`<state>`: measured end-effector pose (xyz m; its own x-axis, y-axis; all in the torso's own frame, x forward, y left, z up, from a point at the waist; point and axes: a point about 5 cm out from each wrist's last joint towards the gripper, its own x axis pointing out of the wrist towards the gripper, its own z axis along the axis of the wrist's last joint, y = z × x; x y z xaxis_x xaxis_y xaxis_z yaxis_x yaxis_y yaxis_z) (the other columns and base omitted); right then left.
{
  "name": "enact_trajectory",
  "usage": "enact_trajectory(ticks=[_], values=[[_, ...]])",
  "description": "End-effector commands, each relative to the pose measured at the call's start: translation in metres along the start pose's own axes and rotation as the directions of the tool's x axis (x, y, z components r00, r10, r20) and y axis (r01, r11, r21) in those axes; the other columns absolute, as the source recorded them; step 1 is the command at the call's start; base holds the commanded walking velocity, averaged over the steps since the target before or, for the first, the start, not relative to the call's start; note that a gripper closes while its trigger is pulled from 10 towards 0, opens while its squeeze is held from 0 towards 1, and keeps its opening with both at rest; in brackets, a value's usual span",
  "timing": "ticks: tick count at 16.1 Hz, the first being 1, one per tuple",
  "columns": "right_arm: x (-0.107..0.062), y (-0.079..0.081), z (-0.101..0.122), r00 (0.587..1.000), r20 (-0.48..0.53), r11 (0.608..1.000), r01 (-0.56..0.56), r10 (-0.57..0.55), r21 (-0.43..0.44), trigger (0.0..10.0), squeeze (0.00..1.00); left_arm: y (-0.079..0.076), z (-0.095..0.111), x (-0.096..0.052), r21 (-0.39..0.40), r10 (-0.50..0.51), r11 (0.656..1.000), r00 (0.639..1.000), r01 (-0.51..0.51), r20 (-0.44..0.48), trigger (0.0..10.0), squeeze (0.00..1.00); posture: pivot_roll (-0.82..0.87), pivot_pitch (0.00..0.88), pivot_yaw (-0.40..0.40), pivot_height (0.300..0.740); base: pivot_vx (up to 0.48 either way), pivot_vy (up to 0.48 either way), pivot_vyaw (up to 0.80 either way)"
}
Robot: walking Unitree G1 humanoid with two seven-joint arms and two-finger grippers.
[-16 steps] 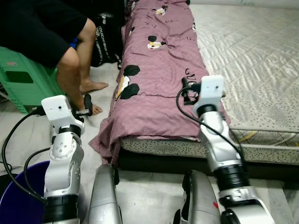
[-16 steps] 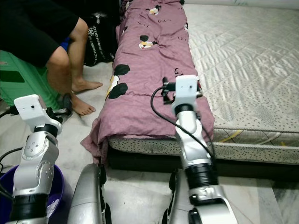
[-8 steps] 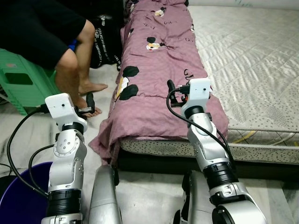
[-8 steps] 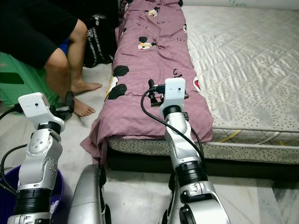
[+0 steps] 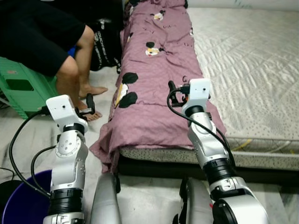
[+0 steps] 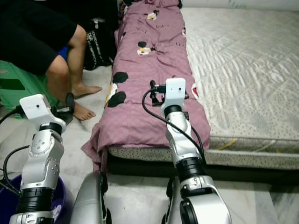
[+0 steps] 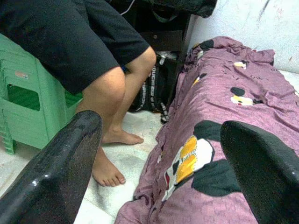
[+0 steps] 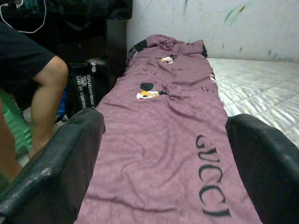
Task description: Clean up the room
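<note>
Lying lengthwise along the bed's [image 5: 252,70] left edge, the purple blanket [image 5: 156,79] is stretching ahead between and below the wide-spread jaws of the right gripper [image 8: 163,163], while the left gripper [image 7: 163,172], jaws also wide, is hovering beside its drooping corner.

Purple blanket [image 5: 156,74] along mattress edge

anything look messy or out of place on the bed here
The purple blanket lies in a long rumpled strip along the left edge of the mattress, its near corner slumping over the side toward the floor.
</note>
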<state>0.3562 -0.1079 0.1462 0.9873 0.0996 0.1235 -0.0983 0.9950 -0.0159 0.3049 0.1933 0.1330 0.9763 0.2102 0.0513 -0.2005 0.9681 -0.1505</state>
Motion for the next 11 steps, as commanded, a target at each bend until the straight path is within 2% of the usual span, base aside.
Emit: enact_trajectory(ticks=[1,4,7,10,11], values=[[0.003,0.0,0.004,1.0,0.014,1.0,0.005,-0.005,0.006,10.0,0.0,0.0,0.002,0.003,0.001,0.002,1.0,1.0,-0.002,0.013,10.0,0.0,0.08,0.0,0.004,0.653,0.0,0.0,0.0],[0.003,-0.001,0.001,1.0,0.005,1.0,0.008,-0.009,0.005,10.0,0.0,-0.001,0.001,0.004,-0.001,0.003,1.0,1.0,-0.003,0.014,10.0,0.0,0.08,0.0,0.003,0.673,0.0,0.0,0.0],[0.004,-0.01,-0.006,0.999,-0.02,0.999,0.04,-0.04,-0.001,10.0,0.0,-0.002,-0.003,0.005,0.002,-0.003,1.0,1.0,0.003,0.007,10.0,0.0,0.09,0.0,-0.004,0.698,0.0,0.0,0.0],[0.007,-0.015,-0.003,0.998,-0.007,0.998,0.057,-0.057,-0.01,10.0,0.0,-0.005,0.003,0.011,0.013,-0.013,1.0,0.999,0.013,0.035,10.0,0.0,0.08,0.0,0.002,0.74,0.0,0.0,0.0],[0.007,-0.016,-0.002,0.998,-0.002,0.998,0.063,-0.063,-0.009,10.0,0.0,-0.005,0.004,0.011,0.01,-0.008,1.0,0.999,0.007,0.042,10.0,0.0,0.07,0.0,0.005,0.74,0.0,0.0,0.0]])
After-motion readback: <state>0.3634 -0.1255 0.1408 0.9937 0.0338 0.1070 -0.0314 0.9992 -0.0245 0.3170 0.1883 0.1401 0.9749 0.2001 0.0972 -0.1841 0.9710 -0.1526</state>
